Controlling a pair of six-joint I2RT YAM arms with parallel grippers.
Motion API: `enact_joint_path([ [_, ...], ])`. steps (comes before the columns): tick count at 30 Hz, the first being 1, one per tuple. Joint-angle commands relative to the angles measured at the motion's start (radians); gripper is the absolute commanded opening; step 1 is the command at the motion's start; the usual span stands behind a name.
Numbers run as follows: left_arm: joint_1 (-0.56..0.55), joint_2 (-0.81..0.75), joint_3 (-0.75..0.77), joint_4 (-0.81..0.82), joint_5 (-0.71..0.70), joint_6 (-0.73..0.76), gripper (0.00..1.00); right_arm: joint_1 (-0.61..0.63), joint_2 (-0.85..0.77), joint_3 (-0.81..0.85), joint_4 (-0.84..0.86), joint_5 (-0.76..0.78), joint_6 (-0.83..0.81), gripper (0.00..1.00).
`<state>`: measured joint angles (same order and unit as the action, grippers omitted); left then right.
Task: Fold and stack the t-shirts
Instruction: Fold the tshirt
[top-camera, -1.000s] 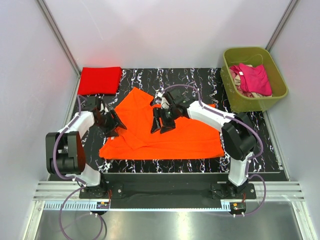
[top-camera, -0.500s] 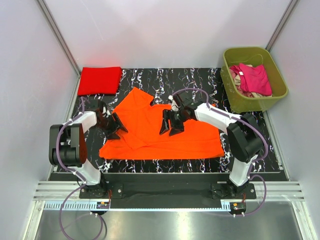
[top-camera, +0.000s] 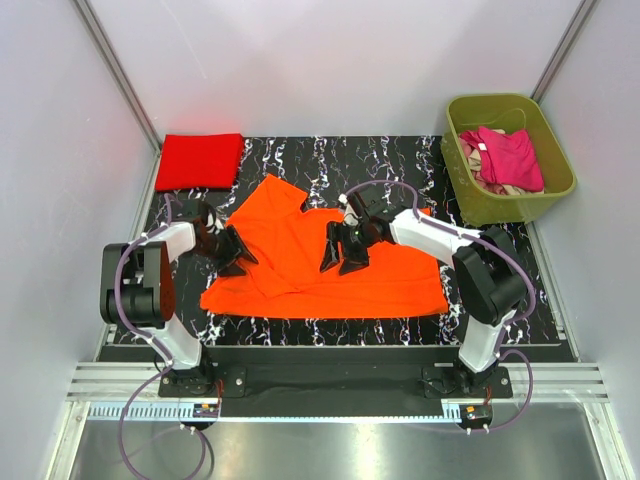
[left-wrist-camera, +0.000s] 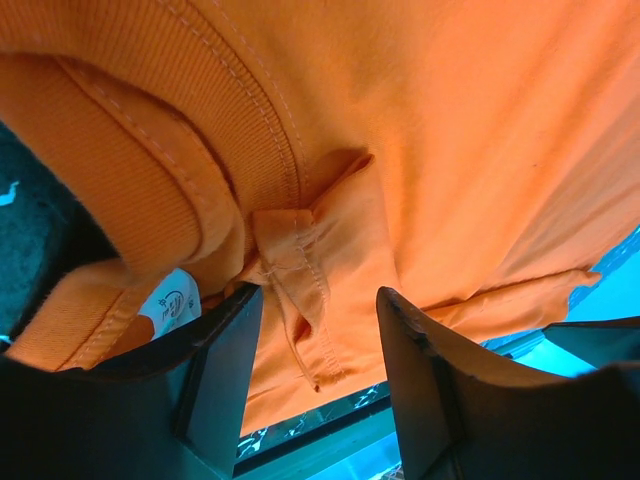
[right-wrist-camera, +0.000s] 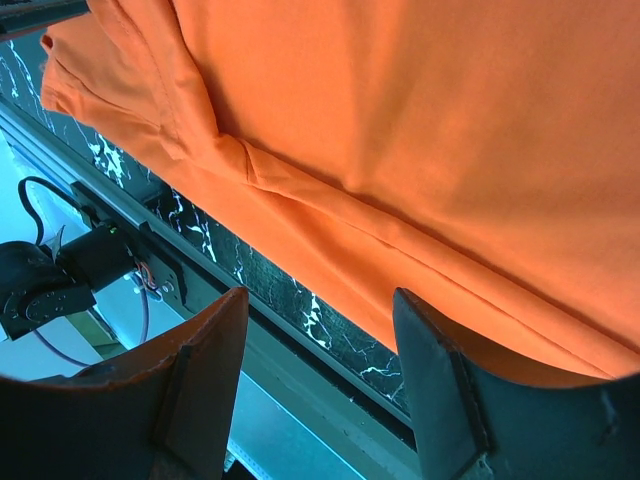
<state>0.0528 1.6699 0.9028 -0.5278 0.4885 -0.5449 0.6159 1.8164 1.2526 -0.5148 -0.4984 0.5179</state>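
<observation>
An orange t-shirt (top-camera: 310, 260) lies partly folded on the black marbled table (top-camera: 380, 160). A folded red t-shirt (top-camera: 200, 159) lies at the back left corner. My left gripper (top-camera: 233, 258) is open at the orange shirt's left edge; in the left wrist view (left-wrist-camera: 318, 330) its jaws stand either side of a stitched fold, with a white label (left-wrist-camera: 172, 300) outside them to the left. My right gripper (top-camera: 342, 257) is open over the middle of the shirt; in the right wrist view (right-wrist-camera: 320, 340) nothing is between the jaws and the orange cloth (right-wrist-camera: 420, 130) fills the top.
An olive bin (top-camera: 508, 155) at the back right holds pink clothing (top-camera: 510, 157). White walls close in the table on three sides. A metal rail (top-camera: 330, 385) runs along the near edge.
My right gripper has moved right and slightly nearer across the shirt. My left gripper has come down a little at the shirt's left edge. The shirt lies much the same.
</observation>
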Motion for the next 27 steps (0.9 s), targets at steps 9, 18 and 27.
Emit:
enact_joint_path([
  [9, -0.01, -0.076, -0.047, 0.025, -0.024, -0.041, 0.55, -0.016, -0.091, -0.044, 0.032, 0.008, 0.008, 0.66],
  [18, -0.011, -0.079, -0.051, 0.045, -0.022, -0.058, 0.54, -0.024, -0.106, -0.068, 0.041, 0.006, 0.01, 0.66],
  [27, -0.036, -0.042, -0.016, 0.075, -0.03, -0.066, 0.54, -0.028, -0.111, -0.081, 0.042, 0.0, 0.008, 0.66],
])
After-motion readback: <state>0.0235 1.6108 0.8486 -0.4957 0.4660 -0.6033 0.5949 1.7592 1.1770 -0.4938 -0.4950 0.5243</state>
